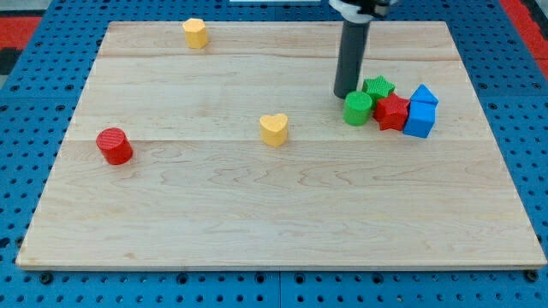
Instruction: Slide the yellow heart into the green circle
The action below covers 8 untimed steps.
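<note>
The yellow heart [274,129] lies near the middle of the wooden board. The green circle [358,109] stands to its right, at the left end of a cluster of blocks. My tip [345,93] rests on the board just above and to the left of the green circle, almost touching it, and well to the right of the yellow heart.
A green star [378,86], a red star [393,111], a blue cube [419,120] and a blue triangle block [424,95] crowd against the green circle's right. A red cylinder [114,145] stands at the left. A yellow block [196,32] sits near the top edge.
</note>
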Motion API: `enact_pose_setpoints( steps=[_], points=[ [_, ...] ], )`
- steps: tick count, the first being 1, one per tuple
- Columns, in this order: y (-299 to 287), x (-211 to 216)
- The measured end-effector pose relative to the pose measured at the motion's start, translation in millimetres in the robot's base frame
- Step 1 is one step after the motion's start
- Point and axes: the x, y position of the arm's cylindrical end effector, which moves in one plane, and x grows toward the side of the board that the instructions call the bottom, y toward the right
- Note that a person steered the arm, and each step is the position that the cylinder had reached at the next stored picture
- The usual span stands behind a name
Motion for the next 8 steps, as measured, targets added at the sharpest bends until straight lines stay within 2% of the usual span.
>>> enact_pose_setpoints(
  steps=[1, 2, 8],
  points=[
    [-71.6, 40.9],
    [-86.7, 54.4],
    [-74.4, 103.3]
  ],
)
